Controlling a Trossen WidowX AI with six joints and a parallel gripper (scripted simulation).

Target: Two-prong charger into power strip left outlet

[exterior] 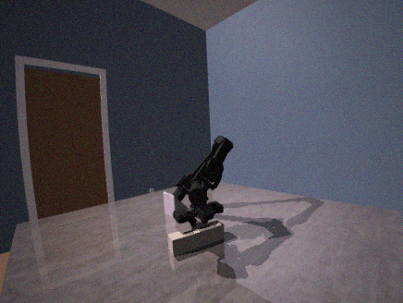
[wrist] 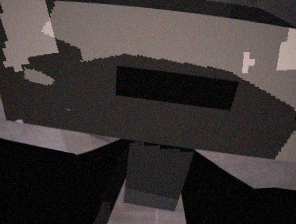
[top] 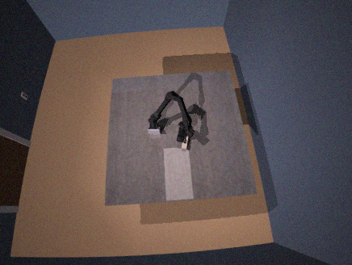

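The power strip (top: 184, 145) (exterior: 196, 241) is a pale, long block on the table. It fills much of the wrist view (wrist: 175, 40), mostly in shadow, with a black rectangle on its face. My gripper (exterior: 199, 225) is low over the strip's top in the exterior view. It is shut on the charger (wrist: 159, 172), a dark grey block at the bottom middle of the wrist view. The charger's far end meets the strip's near edge in that view. The prongs and the outlet holes are hidden or too dark to make out, so I cannot tell whether the prongs are in.
The grey table (top: 133, 170) (exterior: 83, 263) carries the strip and the black arm (top: 173, 96) (exterior: 210, 168). A pale panel (top: 153, 131) (exterior: 169, 203) is beside the arm's base. A light rectangle (top: 178, 178) lies in front of the strip. Arm shadows fall across the table.
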